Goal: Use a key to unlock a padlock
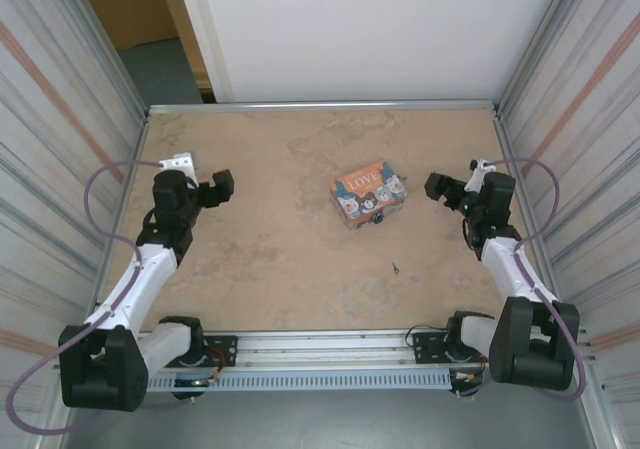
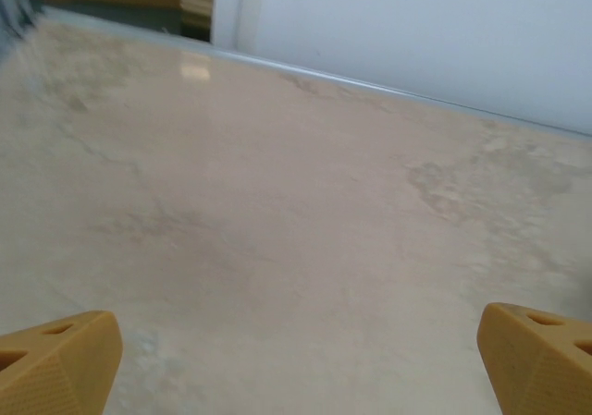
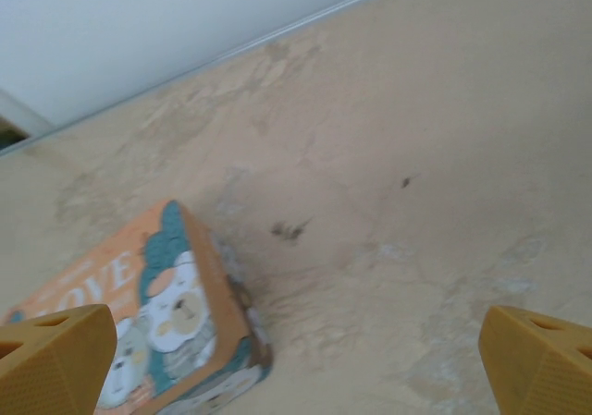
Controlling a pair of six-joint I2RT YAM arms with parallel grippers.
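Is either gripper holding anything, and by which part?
Nothing is held: the left gripper and right gripper both stand open, nothing between their jaws.

Quick count: one orange LOVE tin point(image 1: 368, 194) on one table point(image 1: 280, 259), one little blue padlock point(image 1: 379, 220) right against the tin's near side, and one speck of a key point(image 1: 396, 266) a bit nearer than the tin. Two arms: left arm point(image 1: 150, 259) to the tin's left, right arm point(image 1: 500, 259) to its right. Two grippers, left gripper point(image 1: 220, 185) and right gripper point(image 1: 437, 186), with two orange fingers point(image 2: 55, 360) each, so four.
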